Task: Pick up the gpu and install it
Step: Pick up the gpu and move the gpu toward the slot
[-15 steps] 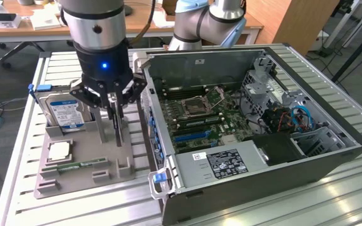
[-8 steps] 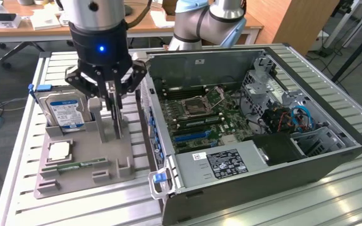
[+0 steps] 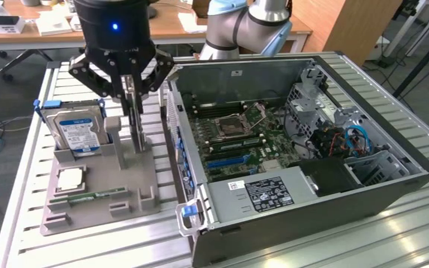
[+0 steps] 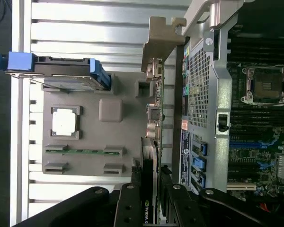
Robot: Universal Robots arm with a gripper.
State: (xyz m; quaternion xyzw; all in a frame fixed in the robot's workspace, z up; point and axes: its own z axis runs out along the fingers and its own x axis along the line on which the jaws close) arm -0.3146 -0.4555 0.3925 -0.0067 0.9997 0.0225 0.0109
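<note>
A: Containers first. What was there?
B: Two. A grey tray (image 3: 136, 187) on the counter (image 3: 393, 240), directly under the end effector (image 3: 132, 106). An open computer case (image 3: 311, 234) sat just beside the end effector, toward the exterior view's right.
A: Tray contents?
B: Four items, one of each. One gpu (image 3: 138, 137), standing on edge right below the end effector. One hard drive (image 3: 79, 133) with a blue label and blue caddy, upright in its slot just beside the end effector, toward the exterior view's left. One processor chip (image 3: 71, 178), flat in a square recess, farther from the end effector than the drive. One memory stick (image 3: 95, 196), standing on its long edge in its holders near the chip.
A: End effector state?
B: Narrowed onto the card, fingers (image 4: 132, 208) against both faces of the gpu at its top edge. Gripping it. In the wrist view the card ran out from between the fingers, with its metal bracket (image 4: 163, 35) at the far end.
A: Card lifted?
B: Couldn't tell. Its lower edge was down at the tray's posts; touching or not was unclear.
A: Case contents?
B: One motherboard (image 3: 229, 134) with one processor socket (image 3: 233, 124), one labelled power supply (image 3: 263, 192) and one bundle of blue cables (image 3: 356, 137). All were well apart from the end effector and lower than it.
A: Tray versus case?
B: The tray sat just beside the case wall.
</note>
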